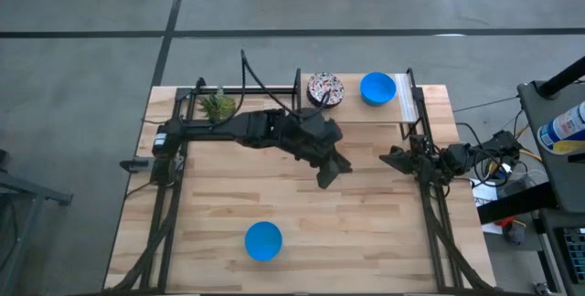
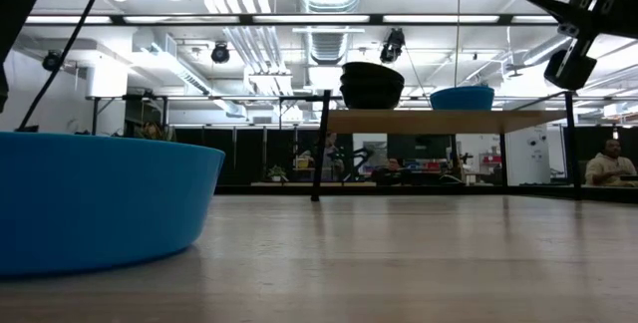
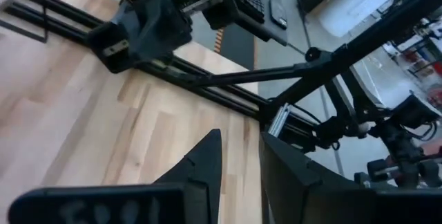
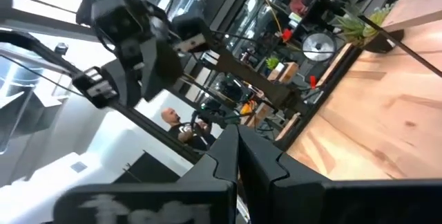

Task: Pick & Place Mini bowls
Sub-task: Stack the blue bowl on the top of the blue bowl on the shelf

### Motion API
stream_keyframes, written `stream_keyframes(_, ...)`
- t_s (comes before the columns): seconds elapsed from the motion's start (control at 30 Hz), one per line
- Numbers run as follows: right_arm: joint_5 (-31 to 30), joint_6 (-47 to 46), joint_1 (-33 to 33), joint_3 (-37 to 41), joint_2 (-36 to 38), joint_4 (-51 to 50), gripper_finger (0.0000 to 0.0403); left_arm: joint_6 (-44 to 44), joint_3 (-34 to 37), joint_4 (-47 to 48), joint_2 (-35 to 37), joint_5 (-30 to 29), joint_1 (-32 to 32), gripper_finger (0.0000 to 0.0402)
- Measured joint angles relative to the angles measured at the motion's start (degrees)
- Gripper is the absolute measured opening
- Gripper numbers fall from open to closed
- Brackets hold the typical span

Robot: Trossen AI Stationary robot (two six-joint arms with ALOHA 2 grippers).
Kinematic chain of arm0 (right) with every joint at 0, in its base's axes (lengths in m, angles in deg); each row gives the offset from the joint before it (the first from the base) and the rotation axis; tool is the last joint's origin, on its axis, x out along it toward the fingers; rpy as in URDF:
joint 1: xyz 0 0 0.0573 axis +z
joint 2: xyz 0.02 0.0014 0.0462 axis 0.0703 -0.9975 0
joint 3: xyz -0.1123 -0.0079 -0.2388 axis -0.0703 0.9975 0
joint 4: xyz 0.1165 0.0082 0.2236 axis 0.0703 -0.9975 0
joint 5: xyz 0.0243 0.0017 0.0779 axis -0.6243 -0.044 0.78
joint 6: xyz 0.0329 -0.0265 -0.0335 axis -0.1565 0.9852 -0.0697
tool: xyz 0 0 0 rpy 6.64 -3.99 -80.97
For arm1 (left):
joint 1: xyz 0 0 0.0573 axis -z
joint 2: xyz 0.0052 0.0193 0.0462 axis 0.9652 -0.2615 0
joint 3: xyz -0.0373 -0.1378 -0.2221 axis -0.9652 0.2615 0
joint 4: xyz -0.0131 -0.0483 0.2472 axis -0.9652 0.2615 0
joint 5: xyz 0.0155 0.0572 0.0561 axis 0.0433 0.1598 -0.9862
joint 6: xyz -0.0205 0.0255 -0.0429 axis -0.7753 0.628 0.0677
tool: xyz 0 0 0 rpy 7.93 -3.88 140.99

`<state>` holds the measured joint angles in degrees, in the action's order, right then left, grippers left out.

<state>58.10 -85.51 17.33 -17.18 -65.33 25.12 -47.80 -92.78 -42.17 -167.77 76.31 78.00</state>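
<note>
One plain blue mini bowl (image 1: 263, 240) sits on the table near its near edge and fills the left of the low view (image 2: 100, 198). On the raised shelf at the far edge stand a stack of floral bowls (image 1: 325, 89) and a blue bowl (image 1: 377, 88), seen also in the low view as a dark stack (image 2: 372, 84) and a blue bowl (image 2: 462, 97). My left gripper (image 1: 331, 173) hangs over the table's middle, holding nothing, its fingers a little apart (image 3: 242, 141). My right gripper (image 1: 388, 157) waits shut at the right edge (image 4: 239, 144).
A small potted green plant (image 1: 218, 106) stands at the far left corner. The shelf (image 1: 402, 109) on thin black legs runs along the far edge. Arm mounts and rails line both sides. Bare wood lies between the near blue bowl and the shelf.
</note>
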Motion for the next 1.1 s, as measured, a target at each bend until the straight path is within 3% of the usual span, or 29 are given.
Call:
stream_keyframes(0.2, 0.3, -0.5, 0.0, 0.0, -0.3, 0.1, 0.0008, -3.3, 15.3, -13.0, 7.2, -1.5, 0.7, 0.0090)
stream_keyframes(0.43, 0.2, -7.9, 0.0, 0.0, -1.1, 0.1, 0.0008, -4.3, 38.1, -31.6, 21.7, -3.0, 1.1, 0.0090)
stream_keyframes(0.6, 0.2, -10.8, 0.0, -1.0, -5.5, -0.4, 0.0008, -6.3, 52.8, -36.3, 33.0, -2.9, 1.6, 0.0090)
stream_keyframes(0.87, 0.0, -15.6, 0.0, -7.5, -21.3, -2.9, 0.0008, -8.4, 70.0, -44.5, 47.8, -3.1, 1.6, 0.0090)
stream_keyframes(1.03, 0.0, -20.9, 0.0, -17.0, -35.1, -10.9, 0.0008, 9.3, 76.9, -40.7, 55.7, -2.4, 1.6, 0.0090)
stream_keyframes(1.1, 0.0, -22.7, 0.0, -21.7, -41.0, -15.1, 0.0008, 11.7, 80.0, -38.8, 58.8, -2.4, 1.6, 0.0090)
